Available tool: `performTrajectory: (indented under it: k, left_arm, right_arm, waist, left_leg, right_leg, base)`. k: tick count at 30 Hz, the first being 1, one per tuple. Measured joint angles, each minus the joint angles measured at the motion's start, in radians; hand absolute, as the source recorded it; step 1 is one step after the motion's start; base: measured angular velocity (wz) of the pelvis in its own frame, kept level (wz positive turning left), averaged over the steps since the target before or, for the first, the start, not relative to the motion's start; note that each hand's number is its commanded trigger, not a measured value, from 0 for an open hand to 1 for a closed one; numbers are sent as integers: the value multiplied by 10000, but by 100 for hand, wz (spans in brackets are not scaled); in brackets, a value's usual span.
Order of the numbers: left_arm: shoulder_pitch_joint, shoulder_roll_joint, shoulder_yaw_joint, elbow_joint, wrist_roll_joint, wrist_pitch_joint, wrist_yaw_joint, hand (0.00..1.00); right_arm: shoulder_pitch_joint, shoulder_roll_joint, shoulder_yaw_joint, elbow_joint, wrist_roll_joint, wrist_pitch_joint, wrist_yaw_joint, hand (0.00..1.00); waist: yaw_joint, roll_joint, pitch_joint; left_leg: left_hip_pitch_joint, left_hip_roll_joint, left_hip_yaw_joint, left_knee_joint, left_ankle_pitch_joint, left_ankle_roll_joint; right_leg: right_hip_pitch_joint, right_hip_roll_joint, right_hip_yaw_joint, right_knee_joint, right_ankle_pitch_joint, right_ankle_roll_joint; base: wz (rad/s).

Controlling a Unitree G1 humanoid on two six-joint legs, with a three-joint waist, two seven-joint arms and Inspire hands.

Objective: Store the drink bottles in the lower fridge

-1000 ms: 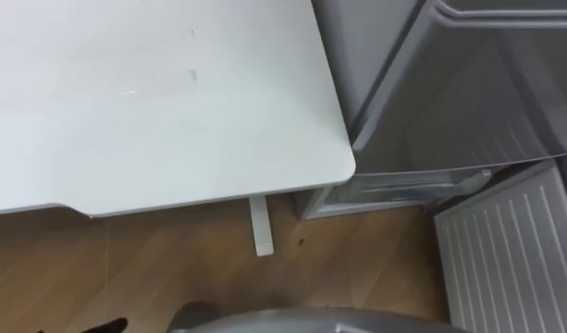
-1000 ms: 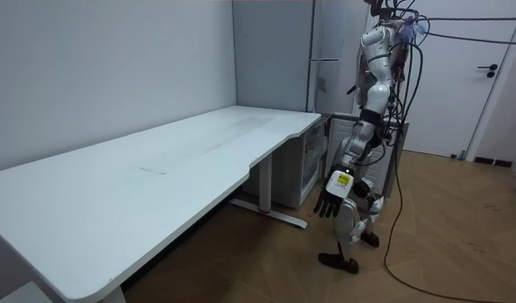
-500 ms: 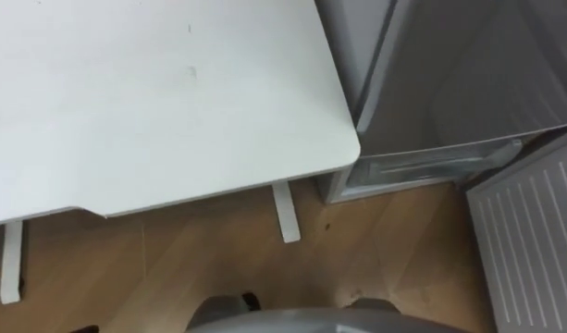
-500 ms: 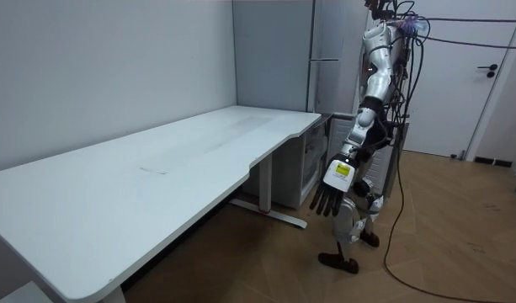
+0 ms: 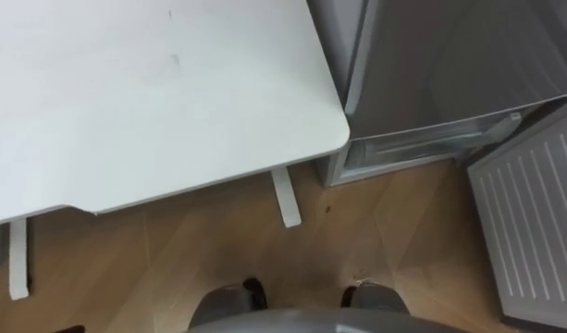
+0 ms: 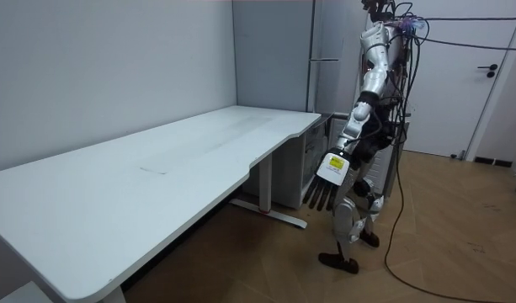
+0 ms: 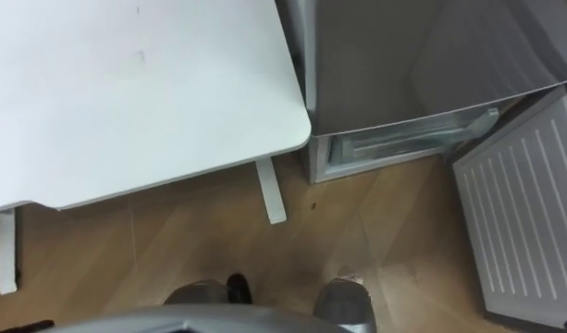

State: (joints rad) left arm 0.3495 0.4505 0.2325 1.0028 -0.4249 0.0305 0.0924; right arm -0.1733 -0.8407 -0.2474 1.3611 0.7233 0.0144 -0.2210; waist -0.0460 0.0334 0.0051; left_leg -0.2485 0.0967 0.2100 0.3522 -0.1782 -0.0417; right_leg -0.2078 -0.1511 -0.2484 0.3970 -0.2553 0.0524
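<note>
Table (image 5: 126,102): white, near left; keep the body off its corner.
Fridge (image 5: 449,65): far right, lower compartment (image 5: 403,153) standing open.
Door (image 5: 528,231): swung out at right; likely collision risk in a turn.
Left hand (image 6: 325,181): hangs at the side, fingers straight, empty.
Drinks: whereabouts cannot be told; locate 1 before reaching.

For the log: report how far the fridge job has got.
Done: the lower fridge door stands open. In hand: nothing, the left hand hangs open near the table. Left: fetching and loading the drinks.
</note>
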Motion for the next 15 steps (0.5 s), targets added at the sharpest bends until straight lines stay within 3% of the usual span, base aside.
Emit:
performTrajectory:
  k: [4, 11, 15]
  left_arm:
    - [-61, 7, -1, 24, 111, 61, -363, 0]
    - [-267, 4, -53, 101, 385, 340, -694, 0]
    - [-268, -8, -218, 41, 696, 344, -845, 0]
  right_arm:
    - [324, 7, 107, 6, 24, -66, 814, 0]
    - [852, 264, 317, -1, 112, 10, 1730, 0]
    - [955, 440, 753, -74, -353, 189, 2349, 0]
  waist:
    - [146, -15, -4]
    - [302, -332, 47]
    - [300, -503, 13]
  left_leg:
    - [73, 152, 147, -29, -21, -84]
    - [312, 264, 235, -89, -12, -152]
    - [351, 311, 244, -76, -23, -179]
  right_leg:
    - [27, 167, 121, -161, 54, -87]
    - [272, 299, 172, -366, 86, -136]
    - [349, 304, 48, -370, 78, -162]
  base:
    - [-13]
    - [-4]
    - [1]
